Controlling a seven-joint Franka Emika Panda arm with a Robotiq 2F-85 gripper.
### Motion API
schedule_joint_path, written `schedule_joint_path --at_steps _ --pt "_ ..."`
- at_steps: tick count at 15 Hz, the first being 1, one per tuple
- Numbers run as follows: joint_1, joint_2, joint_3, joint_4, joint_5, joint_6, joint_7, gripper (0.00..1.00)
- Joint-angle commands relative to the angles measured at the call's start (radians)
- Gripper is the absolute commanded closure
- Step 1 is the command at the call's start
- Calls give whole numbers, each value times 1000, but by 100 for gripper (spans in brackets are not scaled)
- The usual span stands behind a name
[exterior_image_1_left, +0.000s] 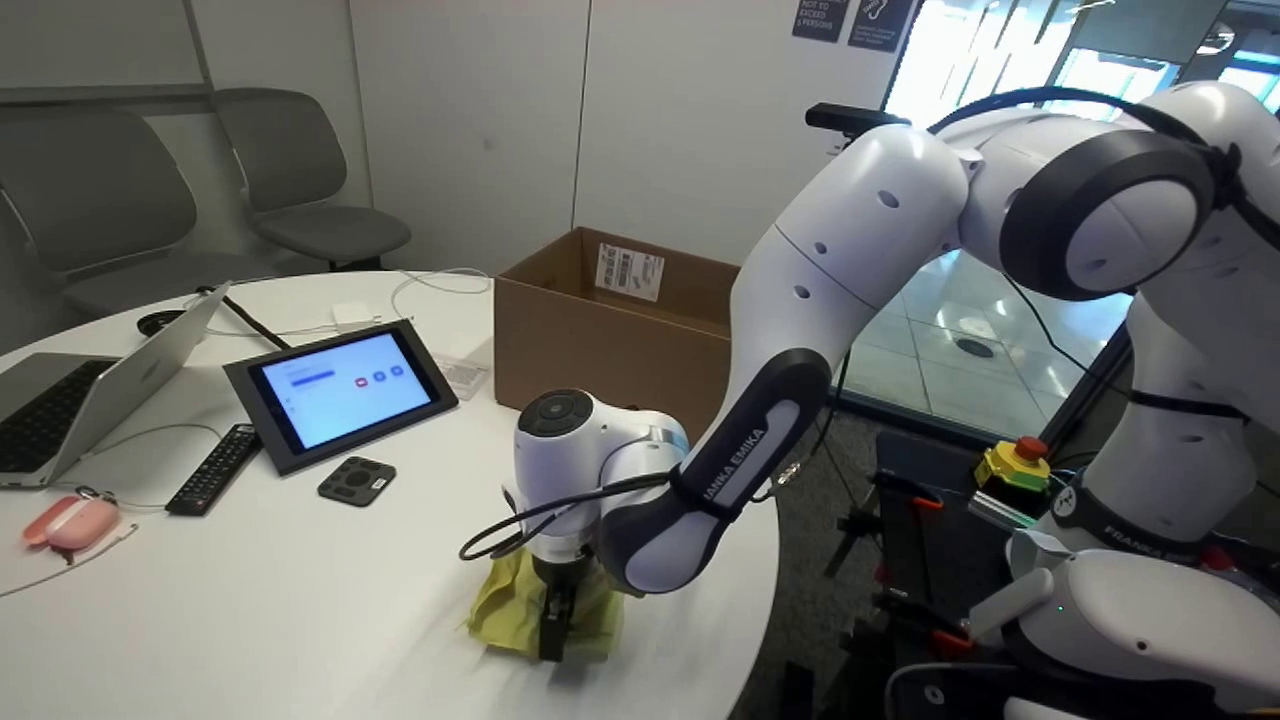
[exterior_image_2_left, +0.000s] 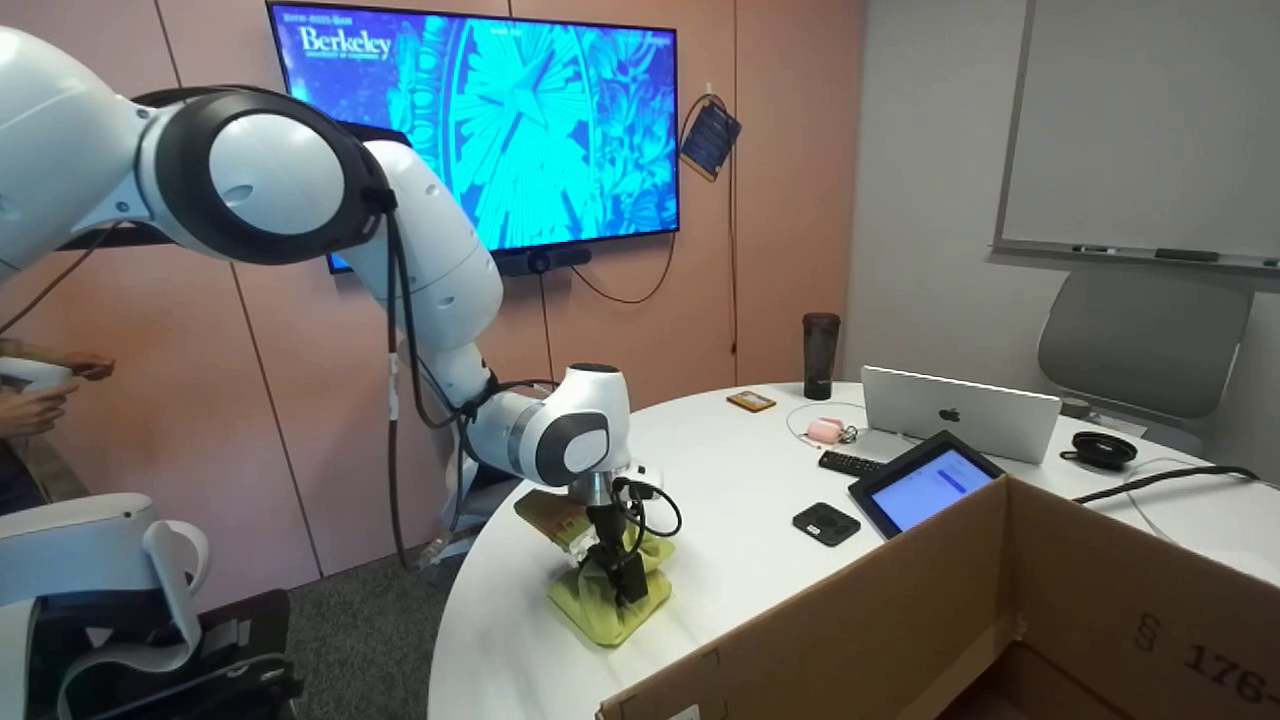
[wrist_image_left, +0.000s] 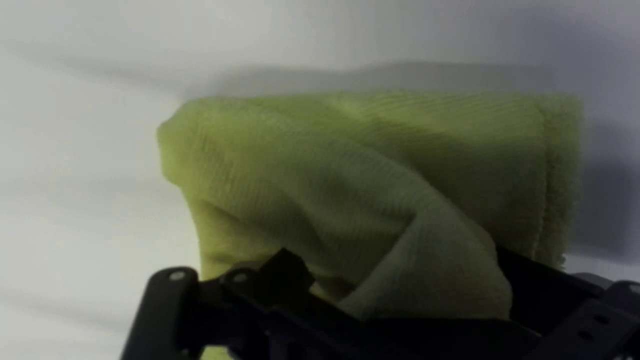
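A yellow-green cloth (exterior_image_1_left: 500, 608) lies folded and rumpled on the white round table. It also shows in an exterior view (exterior_image_2_left: 603, 622) and fills the middle of the wrist view (wrist_image_left: 320, 135). My gripper (exterior_image_1_left: 556, 640) points straight down over the cloth, its fingers low at the cloth; it shows too in an exterior view (exterior_image_2_left: 622, 590). In the wrist view the fingers (wrist_image_left: 400, 272) stand apart, with a raised fold of cloth between them. The fold touches or nearly touches the right finger, and a gap shows beside the left one. The lower part of the cloth is hidden by the gripper.
A brown cardboard box (exterior_image_1_left: 610, 335) stands on the table (exterior_image_1_left: 330, 620) near the arm. A tablet (exterior_image_1_left: 345, 390), black puck (exterior_image_1_left: 357, 481), remote (exterior_image_1_left: 213, 470), pink case (exterior_image_1_left: 75, 522) and laptop (exterior_image_1_left: 130, 385) lie beyond. A flat brownish thing (exterior_image_2_left: 552, 515) is close behind the gripper.
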Motion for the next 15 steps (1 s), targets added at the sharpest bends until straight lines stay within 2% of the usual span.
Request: schedule_joint_path --at_steps 1,5,8,15 --pt "-6 -1 4 15 -14 -62 14 49" --pt "-16 -30 3 -6 -15 -99 17 82" --pt "-28 -76 3 -41 -14 -133 18 100" --pt "-125 -338 35 -240 22 -138 -10 100"
